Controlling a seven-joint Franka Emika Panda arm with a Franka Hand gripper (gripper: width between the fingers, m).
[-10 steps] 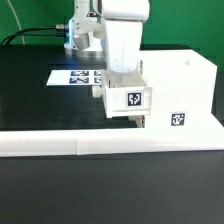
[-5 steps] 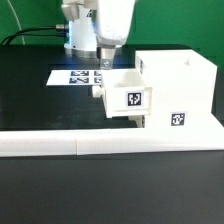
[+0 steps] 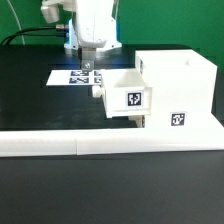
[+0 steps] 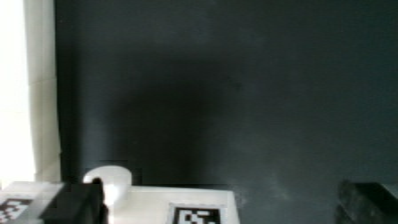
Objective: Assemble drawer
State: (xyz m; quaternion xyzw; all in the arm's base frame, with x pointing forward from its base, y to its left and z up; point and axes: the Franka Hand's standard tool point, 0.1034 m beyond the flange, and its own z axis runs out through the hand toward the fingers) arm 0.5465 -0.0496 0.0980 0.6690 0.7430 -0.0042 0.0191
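My tool (image 3: pixel 89 62) hangs above the marker board (image 3: pixel 72 77), well clear of the furniture, with nothing between its fingers. In the wrist view the two dark fingertips (image 4: pixel 75 203) stand far apart at the edges of the picture, so I read the tool as spread wide and empty.

The drawer box (image 3: pixel 126 93) sits partly pushed into the open front of the white cabinet (image 3: pixel 180 90). The cabinet rests on the black counter (image 3: pixel 40 110), behind the long white rail (image 3: pixel 60 145) that runs across the near side. The small box sticks out toward the exterior view's left, so I judge it is not yet fully home.

What worries me most is the next push. If I press off-centre on that box, it could twist and jam against the cabinet walls. If I push too hard, the whole cabinet may slide along the rail instead of taking the box in. Coming down from here, I could also clip the upper edge of the box with a finger and tip it out.

By my count:
- one cabinet
- one drawer box
- one marker board with several tags
- one rail
- one tag (image 3: pixel 134 99) on the box front
- one tag (image 3: pixel 178 119) on the cabinet side

A small round white knob (image 4: pixel 107 177) shows in the wrist view; what it belongs to I cannot tell.
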